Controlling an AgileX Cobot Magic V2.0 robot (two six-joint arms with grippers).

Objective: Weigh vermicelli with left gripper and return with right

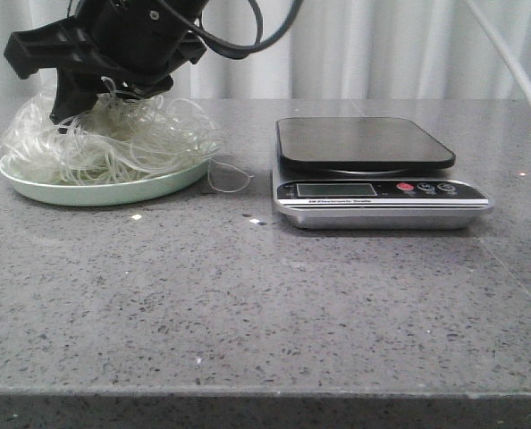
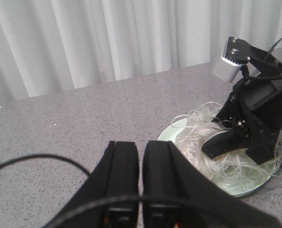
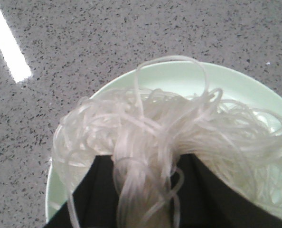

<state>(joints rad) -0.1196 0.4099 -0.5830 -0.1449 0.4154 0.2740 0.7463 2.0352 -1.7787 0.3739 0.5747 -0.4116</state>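
Observation:
The vermicelli [image 1: 113, 134] is a whitish tangle heaped on a pale green plate [image 1: 96, 191] at the table's far left. My right gripper [image 1: 73, 109] reaches down into the heap from above. In the right wrist view it [image 3: 143, 190] is shut on a bundle of vermicelli [image 3: 145, 133] over the plate [image 3: 179, 78]. My left gripper [image 2: 141, 147] is shut and empty above bare table, a little way from the plate [image 2: 172, 133]. It is out of the front view. The left wrist view shows the right arm [image 2: 255, 109] over the vermicelli [image 2: 198, 140].
A kitchen scale [image 1: 364, 143] with a dark, empty platform and a silver front panel stands right of the plate. A stray noodle loop [image 1: 230, 177] lies on the table between plate and scale. A white curtain hangs behind the table.

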